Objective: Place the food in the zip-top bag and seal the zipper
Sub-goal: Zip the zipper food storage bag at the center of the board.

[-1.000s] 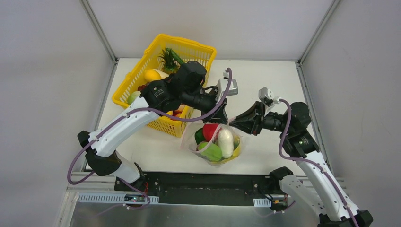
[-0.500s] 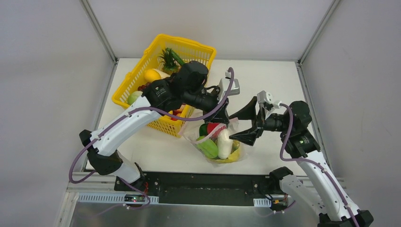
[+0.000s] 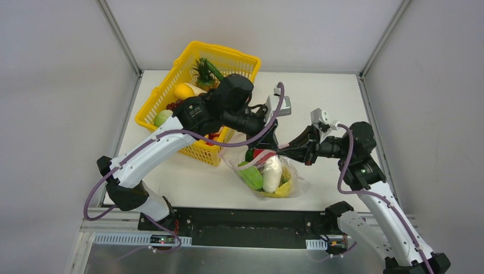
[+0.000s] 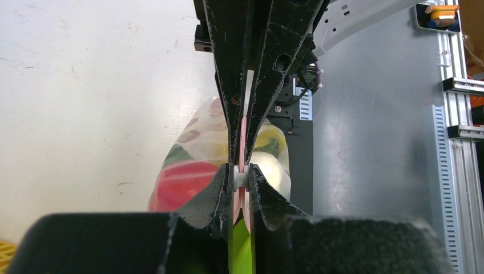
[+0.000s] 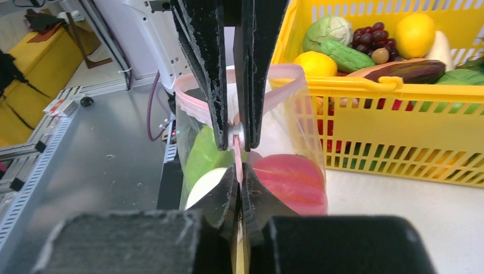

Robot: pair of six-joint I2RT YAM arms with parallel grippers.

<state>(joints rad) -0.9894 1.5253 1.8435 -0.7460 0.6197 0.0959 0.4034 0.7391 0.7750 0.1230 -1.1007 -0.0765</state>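
Note:
The clear zip-top bag [image 3: 288,181] hangs from my grippers over the table in front of the basket. It holds food: a red apple [image 5: 291,180], a white radish [image 3: 271,171], a green piece [image 3: 251,177] and a yellow piece. My left gripper [image 3: 274,142] is shut on the pink zipper [image 4: 243,134] at its white slider, also in the left wrist view [image 4: 241,173]. My right gripper [image 3: 283,149] is shut on the same strip, tip to tip with the left, also in the right wrist view [image 5: 238,171]. Beyond the left fingers the pink rim [image 5: 191,97] still gapes in a loop.
The yellow mesh basket [image 3: 171,85] stands at the back left, just behind the bag, with more toy fruit and vegetables in it. The left arm reaches over its near corner. The grey metal base plate [image 3: 228,257] lies past the table's front edge.
The right gripper was nearly shut, opened wide half a second ago, and has shut again on the zipper next to the left gripper. The bag has shifted slightly right and toward the front.

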